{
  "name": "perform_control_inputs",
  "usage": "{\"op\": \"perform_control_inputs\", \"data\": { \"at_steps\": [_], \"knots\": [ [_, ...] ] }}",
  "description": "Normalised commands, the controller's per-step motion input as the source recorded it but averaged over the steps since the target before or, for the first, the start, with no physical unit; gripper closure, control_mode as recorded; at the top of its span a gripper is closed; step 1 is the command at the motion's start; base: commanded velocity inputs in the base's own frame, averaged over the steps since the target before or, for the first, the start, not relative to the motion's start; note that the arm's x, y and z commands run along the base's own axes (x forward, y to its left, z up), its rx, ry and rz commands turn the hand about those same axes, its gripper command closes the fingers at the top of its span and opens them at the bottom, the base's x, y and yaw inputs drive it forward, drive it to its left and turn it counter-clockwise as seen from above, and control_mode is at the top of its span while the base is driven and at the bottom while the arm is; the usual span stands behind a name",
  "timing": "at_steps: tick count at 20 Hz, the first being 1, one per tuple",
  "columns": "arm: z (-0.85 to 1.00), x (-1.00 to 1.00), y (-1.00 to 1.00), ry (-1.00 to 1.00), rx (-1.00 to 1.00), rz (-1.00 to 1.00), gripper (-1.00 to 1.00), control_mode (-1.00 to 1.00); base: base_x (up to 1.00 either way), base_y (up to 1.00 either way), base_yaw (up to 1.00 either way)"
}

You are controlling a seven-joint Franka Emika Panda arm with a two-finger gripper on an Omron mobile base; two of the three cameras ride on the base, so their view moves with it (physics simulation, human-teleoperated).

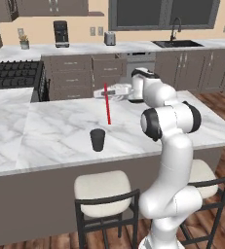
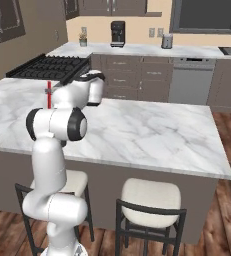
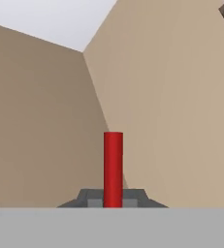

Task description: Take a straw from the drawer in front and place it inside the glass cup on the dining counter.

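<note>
Gripper (image 1: 105,90) is pinching the straw (image 1: 107,108) near its top end, jaws pressed together on it. We're seeing the straw hanging nearly upright, slightly tilted, above the counter (image 1: 50,131). It's sitting up and beyond the cup (image 1: 98,140), apart from it, not inside. Cup is standing upright on the counter near its front edge. Two stools (image 1: 103,187) are standing below.
</note>
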Motion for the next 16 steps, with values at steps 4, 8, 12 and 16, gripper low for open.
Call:
{"op": "perform_control_inputs", "data": {
  "at_steps": [4,8,12,16],
  "knots": [
    [-0.16,0.00,0.00,-0.26,0.05,0.00,1.00,-1.00,0.00,0.00,0.00],
    [-0.23,0.00,-0.01,-0.26,0.00,0.00,1.00,-1.00,0.00,0.00,0.00],
    [-0.39,0.00,-0.06,-0.21,0.01,0.00,1.00,-1.00,0.00,0.00,0.00],
    [-0.47,0.00,0.00,-0.05,0.10,0.00,1.00,-1.00,0.00,0.00,0.00]
  ]
}}
